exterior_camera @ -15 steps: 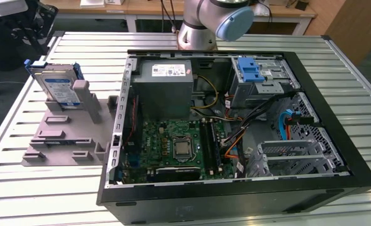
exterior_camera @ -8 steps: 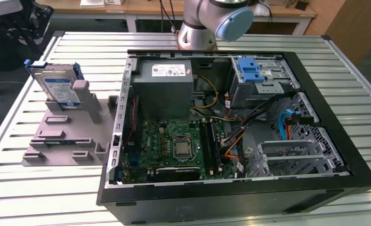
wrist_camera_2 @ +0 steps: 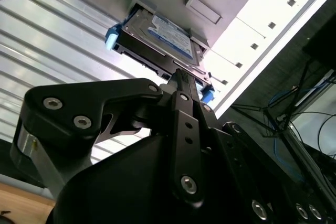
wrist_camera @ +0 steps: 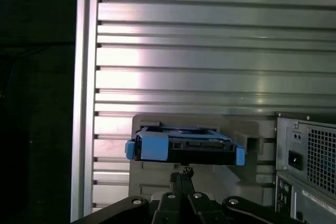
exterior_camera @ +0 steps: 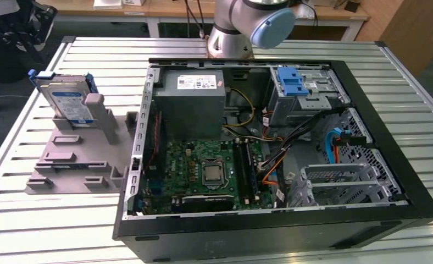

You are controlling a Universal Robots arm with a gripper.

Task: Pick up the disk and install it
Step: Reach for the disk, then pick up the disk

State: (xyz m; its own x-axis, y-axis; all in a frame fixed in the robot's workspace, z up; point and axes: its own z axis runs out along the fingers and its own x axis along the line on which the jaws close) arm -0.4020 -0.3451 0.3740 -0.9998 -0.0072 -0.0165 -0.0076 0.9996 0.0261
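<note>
Field note: the disk (exterior_camera: 65, 102) stood on edge in a grey holder (exterior_camera: 77, 159) on the table (exterior_camera: 40, 225), just beside the open computer case (exterior_camera: 275, 234), on the case's side toward the exterior view's left. In the first wrist view the claw (wrist_camera: 181, 173) was apart from the disk (wrist_camera: 184, 148), aimed at its blue-railed edge. Its tips were pressed together, holding nothing. The arm base (exterior_camera: 235, 27) stood beyond the case.
</note>
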